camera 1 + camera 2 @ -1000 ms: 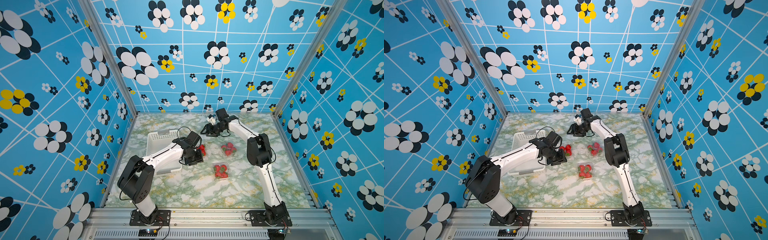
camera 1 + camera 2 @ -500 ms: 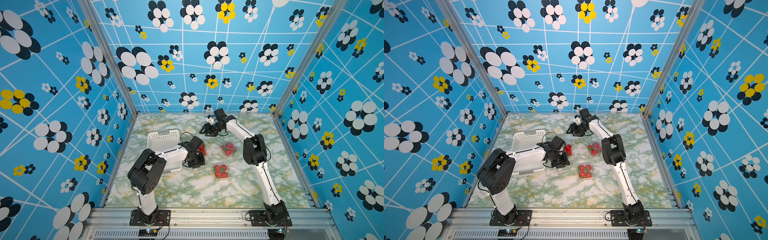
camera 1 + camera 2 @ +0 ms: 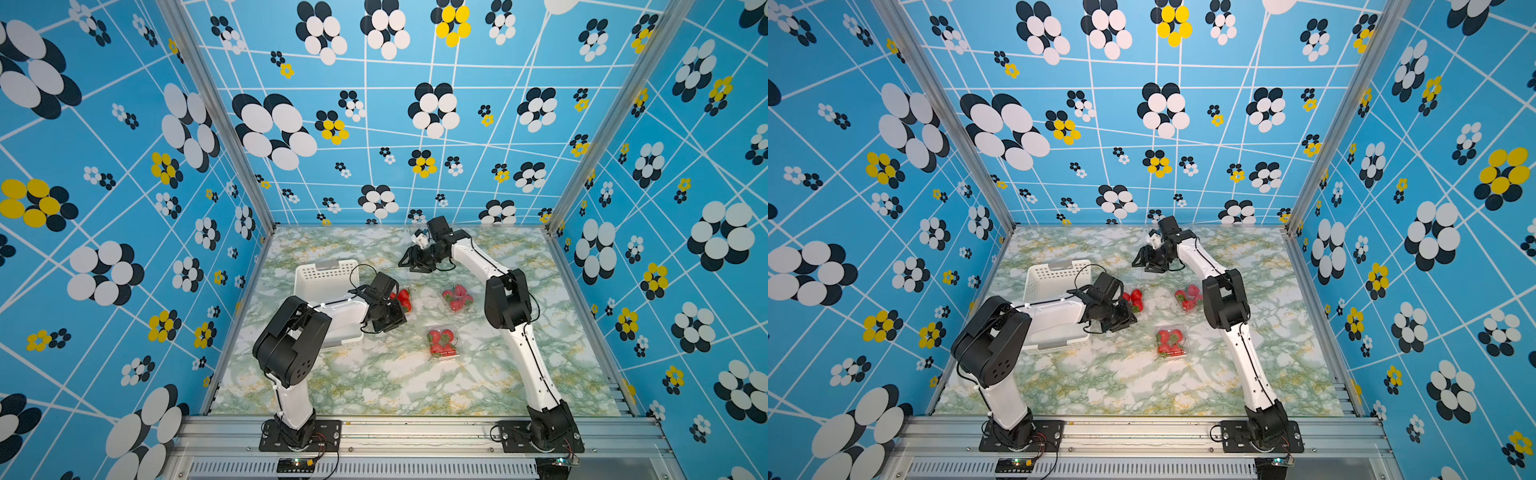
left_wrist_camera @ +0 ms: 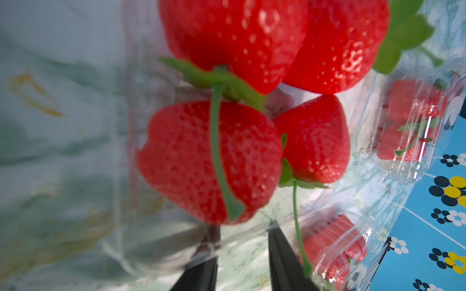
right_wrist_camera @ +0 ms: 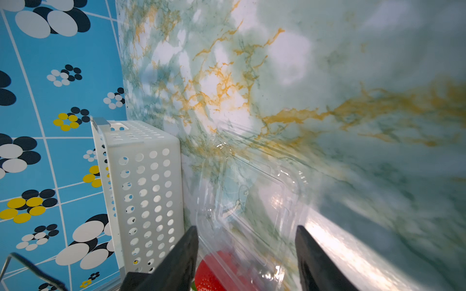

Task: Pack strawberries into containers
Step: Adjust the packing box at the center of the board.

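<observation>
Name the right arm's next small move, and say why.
Probably lower the right tool onto the open clear lid and begin folding it over: the container holds four strawberries, its lid lies open on the table, and the left tool sits at its rim.

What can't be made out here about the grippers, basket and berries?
Left gripper: left wrist view's edge cuts off all but the fingertips; blur hides whether they pinch the clear container.
Right gripper: right wrist view; the transparent lid between its jaws makes contact unreadable.
White basket: in a top view the left arm covers much of it.
Nearest container's strawberries: too small to count in a top view.
</observation>
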